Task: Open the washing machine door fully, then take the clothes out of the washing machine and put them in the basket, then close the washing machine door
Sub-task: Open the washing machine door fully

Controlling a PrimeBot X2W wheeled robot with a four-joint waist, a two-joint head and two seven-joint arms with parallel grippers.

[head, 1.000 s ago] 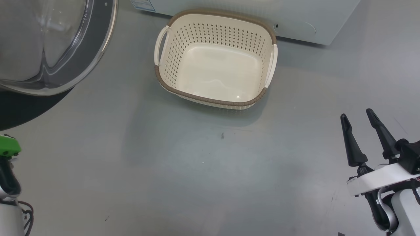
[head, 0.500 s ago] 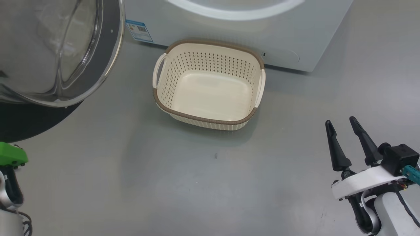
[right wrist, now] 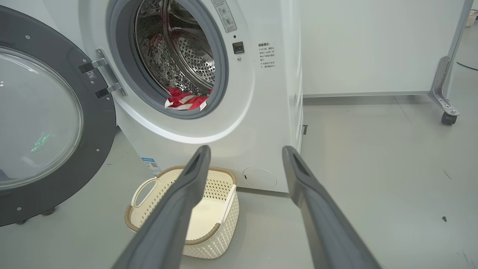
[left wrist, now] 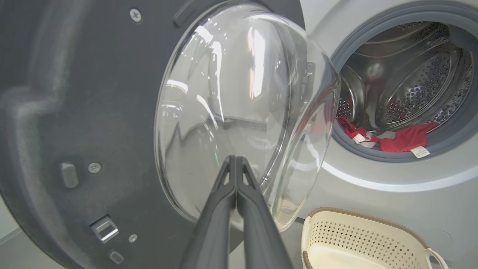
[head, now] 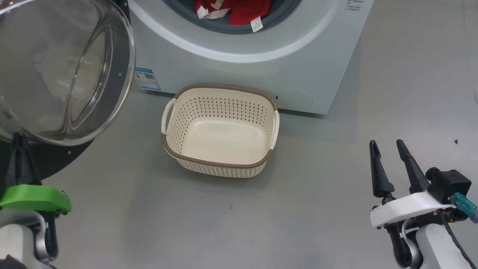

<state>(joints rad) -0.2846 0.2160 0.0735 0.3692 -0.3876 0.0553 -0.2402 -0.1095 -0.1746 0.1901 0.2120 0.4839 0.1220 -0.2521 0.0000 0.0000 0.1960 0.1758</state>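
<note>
The washing machine door [head: 56,74] stands open at the left; red clothes [head: 244,11] lie in the washing machine [head: 239,71], far centre. The basket [head: 220,112] sits on the floor [head: 317,209] just before it. The left jaws are pressed together; the right jaws gape wide, empty.

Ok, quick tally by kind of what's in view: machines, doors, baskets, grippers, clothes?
Washing machine: 1
Washing machine door: 1, open
Basket: 1, empty
Grippers: 2, left gripper shut, right gripper open
Clothes: 1 red heap inside, pieces uncountable
Total: 6
</note>
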